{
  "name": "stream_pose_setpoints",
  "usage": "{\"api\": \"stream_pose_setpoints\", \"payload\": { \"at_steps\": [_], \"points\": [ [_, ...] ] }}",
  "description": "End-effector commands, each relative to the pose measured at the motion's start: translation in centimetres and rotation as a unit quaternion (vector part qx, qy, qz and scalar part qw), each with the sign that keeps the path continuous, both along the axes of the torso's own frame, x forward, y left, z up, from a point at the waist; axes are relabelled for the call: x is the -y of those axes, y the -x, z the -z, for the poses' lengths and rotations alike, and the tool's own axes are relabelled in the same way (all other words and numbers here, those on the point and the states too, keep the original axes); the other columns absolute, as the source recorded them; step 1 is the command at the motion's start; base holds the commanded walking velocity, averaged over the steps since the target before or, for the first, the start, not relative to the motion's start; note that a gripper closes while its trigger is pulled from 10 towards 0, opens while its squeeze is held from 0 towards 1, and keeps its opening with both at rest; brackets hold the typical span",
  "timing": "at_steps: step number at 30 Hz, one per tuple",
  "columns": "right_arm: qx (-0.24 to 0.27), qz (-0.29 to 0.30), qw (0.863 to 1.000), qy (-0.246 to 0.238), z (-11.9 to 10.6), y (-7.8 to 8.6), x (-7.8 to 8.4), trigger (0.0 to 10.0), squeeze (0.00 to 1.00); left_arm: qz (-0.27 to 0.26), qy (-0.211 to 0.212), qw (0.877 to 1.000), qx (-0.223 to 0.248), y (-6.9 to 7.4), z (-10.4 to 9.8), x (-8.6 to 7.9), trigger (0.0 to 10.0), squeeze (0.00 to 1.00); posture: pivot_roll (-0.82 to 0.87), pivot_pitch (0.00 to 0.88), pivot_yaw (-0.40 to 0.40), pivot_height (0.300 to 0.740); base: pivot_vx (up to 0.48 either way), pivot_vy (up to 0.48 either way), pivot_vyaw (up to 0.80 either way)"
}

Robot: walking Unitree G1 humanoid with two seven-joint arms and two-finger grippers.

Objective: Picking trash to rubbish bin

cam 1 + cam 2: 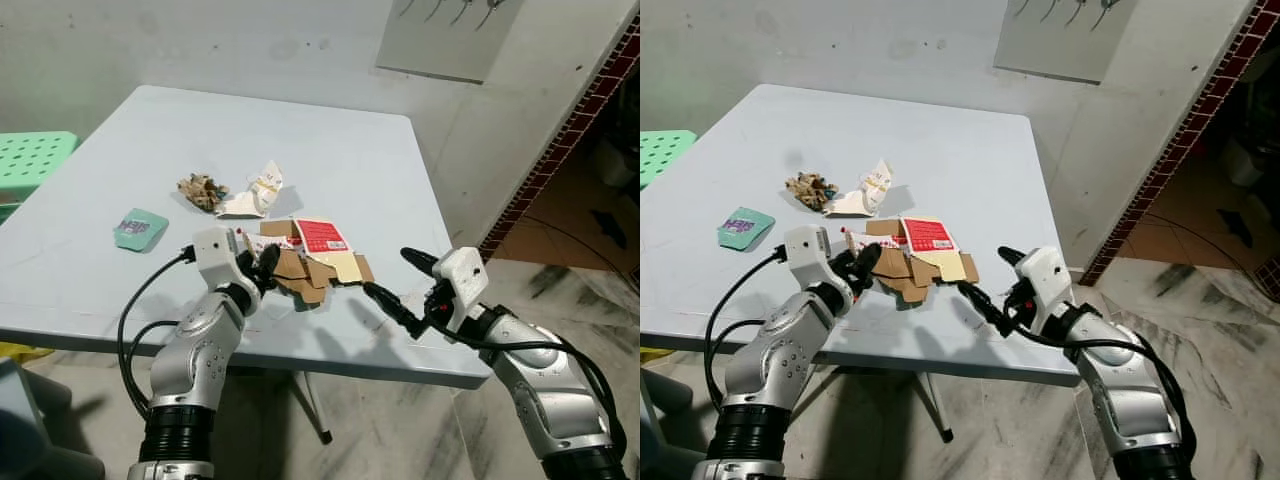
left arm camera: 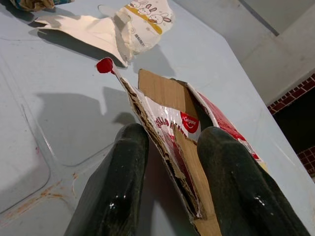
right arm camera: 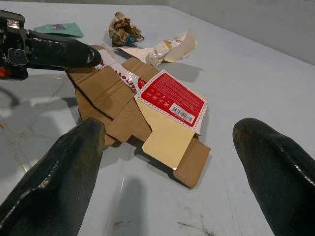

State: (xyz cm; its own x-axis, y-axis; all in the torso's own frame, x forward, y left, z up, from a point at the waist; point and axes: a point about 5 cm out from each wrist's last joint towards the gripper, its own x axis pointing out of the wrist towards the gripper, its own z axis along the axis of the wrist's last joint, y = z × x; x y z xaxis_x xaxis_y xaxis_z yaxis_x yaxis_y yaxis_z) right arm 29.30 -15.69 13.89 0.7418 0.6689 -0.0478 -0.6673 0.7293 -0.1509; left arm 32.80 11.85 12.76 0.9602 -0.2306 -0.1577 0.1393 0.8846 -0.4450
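A flattened cardboard box (image 1: 310, 262) with a red label (image 1: 322, 235) lies near the front edge of the pale blue table (image 1: 300, 130). My left gripper (image 1: 264, 266) is at the box's left end. In the left wrist view its two fingers (image 2: 123, 167) stand apart with the torn cardboard edge (image 2: 172, 147) between them. My right gripper (image 1: 387, 271) hovers wide open just right of the box, over the table's front edge. Behind the box lie a white wrapper (image 1: 255, 195), a crumpled brown paper (image 1: 202, 190) and, to the left, a green packet (image 1: 139, 229).
A green perforated stool (image 1: 30, 160) stands at the table's left. A wall runs behind the table, and a brick-edged opening (image 1: 560, 140) is on the right. Marbled floor (image 1: 400, 430) shows below the table's front edge.
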Motion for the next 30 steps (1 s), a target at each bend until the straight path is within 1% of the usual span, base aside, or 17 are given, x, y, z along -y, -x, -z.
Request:
{"api": "stream_pose_setpoints", "payload": {
  "at_steps": [1,21,30],
  "points": [
    [0.011,0.005,1.0,0.005,-0.62,-0.03,0.41,10.0,0.0,0.01,0.004,1.0,0.005,-0.17,-0.12,0.46,0.0,0.0,-0.05,0.053,-0.104,0.74,0.0,0.0,0.0],
    [0.016,0.007,1.0,0.008,-0.65,-0.04,0.43,10.0,0.0,0.022,0.011,1.0,0.014,-0.29,-0.18,0.87,0.0,0.0,-0.05,0.036,-0.098,0.74,0.0,0.0,0.0],
    [0.017,0.006,1.0,0.006,-0.65,-0.11,0.35,10.0,0.0,0.023,0.008,0.999,0.023,-0.36,-0.68,0.7,0.0,0.0,-0.04,0.026,-0.096,0.74,0.0,0.0,0.0]
  ]
}}
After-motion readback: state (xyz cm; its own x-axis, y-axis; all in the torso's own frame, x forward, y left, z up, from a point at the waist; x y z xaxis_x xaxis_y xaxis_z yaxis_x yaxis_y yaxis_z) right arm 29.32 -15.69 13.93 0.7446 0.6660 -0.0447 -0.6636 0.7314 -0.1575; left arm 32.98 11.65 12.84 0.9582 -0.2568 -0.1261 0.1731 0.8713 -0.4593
